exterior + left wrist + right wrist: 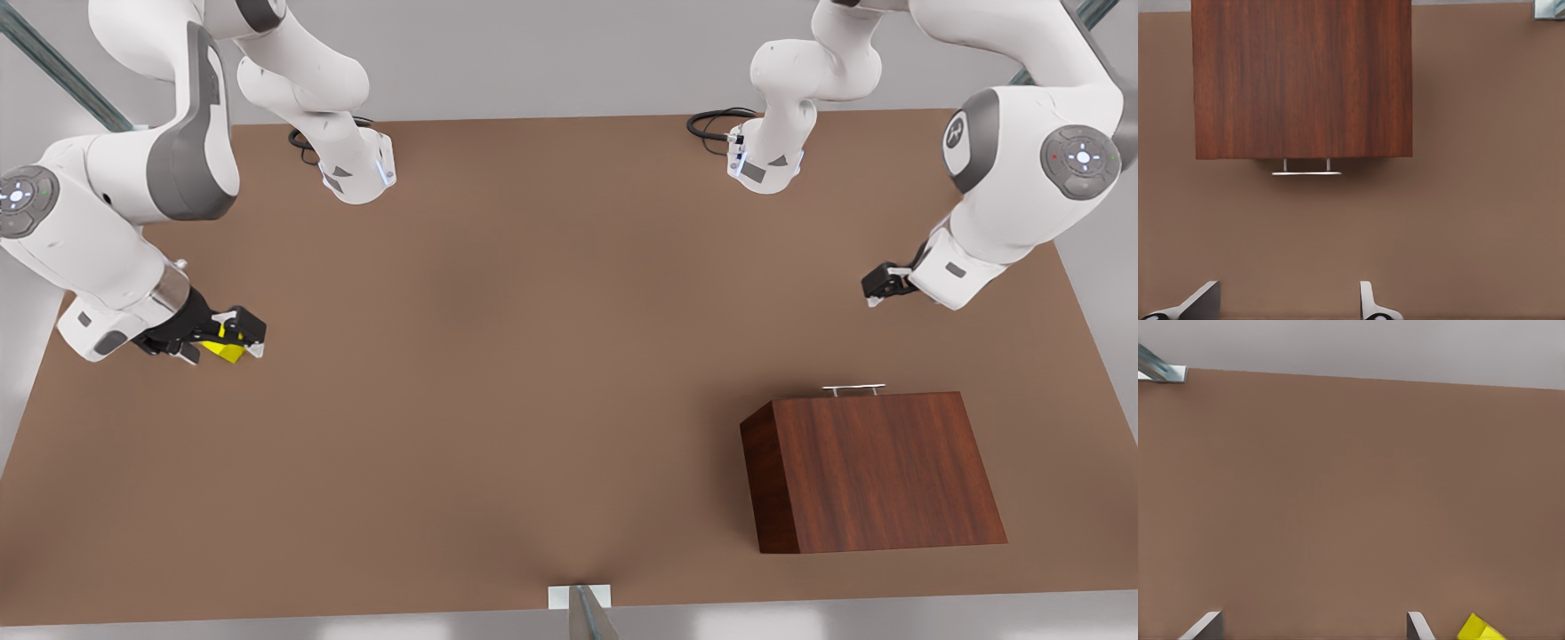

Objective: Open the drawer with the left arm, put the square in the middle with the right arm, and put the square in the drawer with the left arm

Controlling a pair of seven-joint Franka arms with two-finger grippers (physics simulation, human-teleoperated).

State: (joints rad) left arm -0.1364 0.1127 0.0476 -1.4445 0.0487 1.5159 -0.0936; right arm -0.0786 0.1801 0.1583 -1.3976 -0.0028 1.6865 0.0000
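The square (227, 349) is showing as a small bright yellow cube, lying on the worktop (533, 373) near the edge at the front view's left, just beside the right claw (233, 340), which is hanging low over it with fingers spread; in the right wrist view the cube (1479, 629) is sitting outside one fingertip (1419, 625), not between the two. The drawer (853, 393) is sitting shut in a dark reddish-brown cabinet (876, 471) toward the front view's right, its thin silver handle (853, 388) facing the left claw (876, 286), which is hovering well apart from it with fingers parted (1371, 303) and nothing between them. The worktop is lying flat, matte brown and plain, with pale grey surroundings beyond its edges. The cube is being partly hidden by the right claw, and cut off in the wrist view.
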